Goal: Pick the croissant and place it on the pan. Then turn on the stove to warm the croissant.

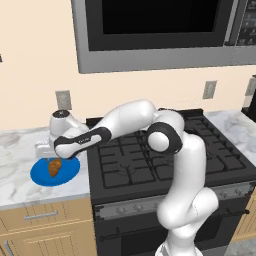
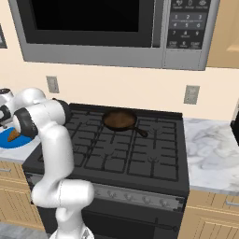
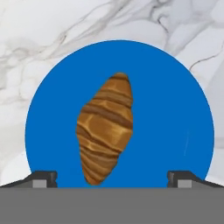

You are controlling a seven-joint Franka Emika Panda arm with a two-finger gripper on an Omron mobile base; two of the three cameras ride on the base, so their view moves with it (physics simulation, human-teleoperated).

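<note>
Croissant (image 3: 105, 129): golden-brown, tapered at both ends, lying flat near the middle of a round blue plate (image 3: 175, 109); seen also in the left base view (image 1: 54, 166), and partly hidden behind the arm in the right base view (image 2: 14, 135). Blue plate: resting on the marbled white bench (image 1: 17, 170) left of the stove (image 1: 165, 165), just beside its edge. Gripper (image 3: 111, 178): poised directly above the plate, pointing down; two dark fingertips (image 3: 42, 178) set wide apart at the bottom of the hand view, croissant lying between them in that view, nothing held; no contact with the pastry visible. Same gripper in the left base view (image 1: 46, 150), close over the plate, arm stretched out leftward across the stove top. Pan (image 2: 119, 120): small, round, dark brown, empty, sitting on the rear grates of the stove (image 2: 140, 154), thin straight handle pointing toward the front right; well apart from the croissant. Stove: wide, black, cast-iron grates on top, silver strip of small knobs (image 2: 135, 198) along the front, oven door below. Microwave (image 2: 93, 28): steel, mounted on the wall above the stove, keypad at its right. Wall outlets (image 2: 191, 94) on the cream wall behind; light wooden cabinets (image 1: 45, 225) beneath the bench
</note>
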